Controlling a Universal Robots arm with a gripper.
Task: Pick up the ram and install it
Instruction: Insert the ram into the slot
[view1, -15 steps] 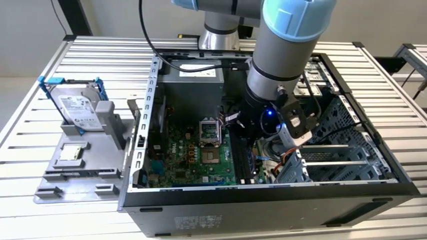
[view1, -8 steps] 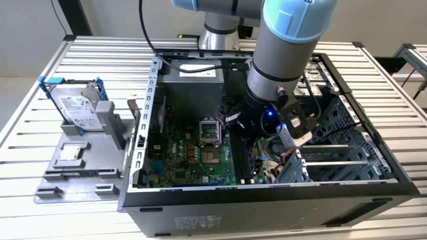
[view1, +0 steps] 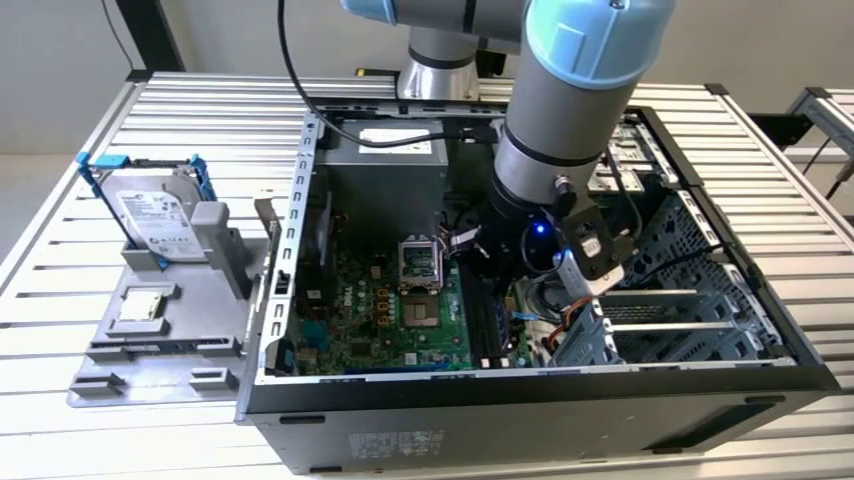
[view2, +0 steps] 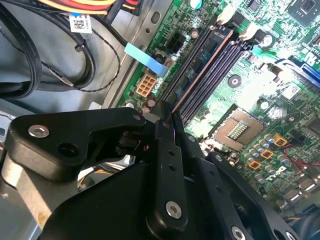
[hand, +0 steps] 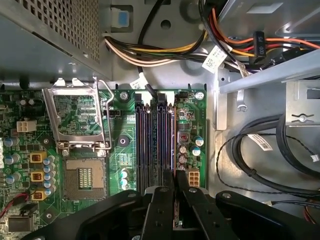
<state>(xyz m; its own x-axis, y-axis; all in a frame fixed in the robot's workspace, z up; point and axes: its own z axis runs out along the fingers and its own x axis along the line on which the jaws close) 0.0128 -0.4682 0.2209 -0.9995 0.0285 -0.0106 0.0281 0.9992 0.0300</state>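
the arm is reaching down into the open computer case (view1: 694, 390), its gripper (view1: 487, 262) low over the green motherboard (view1: 380, 320), right at the bank of memory slots (hand: 155, 135). in the first wrist view the two black fingers (hand: 159, 210) stand close together with only a thin gap, and a slim dark edge runs out from between them along one slot. that looks like the ram (view2: 200, 72), seen edge-on in the second wrist view as a long thin strip with a coppery line, lying in the slot and reaching toward the white latches at the far end. whether it is fully seated i can't tell from here. the fingers are nearly closed and pinch the stick's near end. beside the slots the processor socket (hand: 85, 177) sits bare with its metal frame flipped up. outside the case, toward the exterior view's left, a silver hard drive (view1: 158, 222) in a blue bracket rests on a grey fixture (view1: 160, 350) on the slatted table (view1: 80, 430).
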